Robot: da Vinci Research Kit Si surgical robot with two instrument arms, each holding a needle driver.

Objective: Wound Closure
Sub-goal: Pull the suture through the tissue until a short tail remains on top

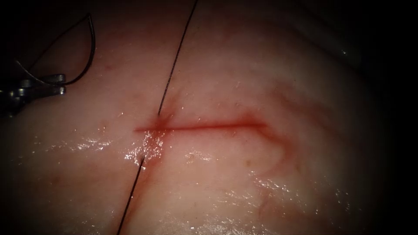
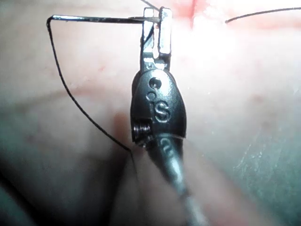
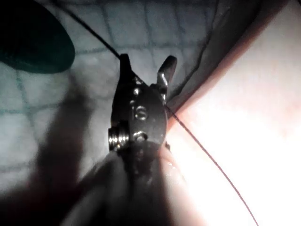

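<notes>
At the far left of the pale, wet pork-belly tissue [image 1: 244,82], my left arm's small steel needle driver [image 1: 58,84] has its jaws pressed together on the dark curved steel needle [image 1: 89,52], gripping it around the middle of its curve. The needle arcs away from the jaws above the surface, clear of the tissue and well to the left of the cut. The left wrist view confirms it: the left tool [image 2: 160,21] clamps the needle [image 2: 94,19] crosswise near its tips, with fine dark thread [image 2: 80,106] trailing off one end of the needle.

The thin red horizontal cut [image 1: 204,126] lies mid-field. The long black suture thread [image 1: 176,58] enters the tissue just beyond the cut's left end, comes out on the near side amid red fluid [image 1: 153,130], and runs on toward the near edge.

In the right wrist view my right arm's steel needle driver [image 3: 143,66] sits off the tissue's edge over a gridded cloth [image 3: 99,28], jaws spread and holding nothing, though a strand of thread [image 3: 207,155] passes right at them.

I judge the risks to be these: a hard pull could make the thread cut into the soft edge of the wound, and the strand lying at the open right jaws could snag or be nicked if they close carelessly.
</notes>
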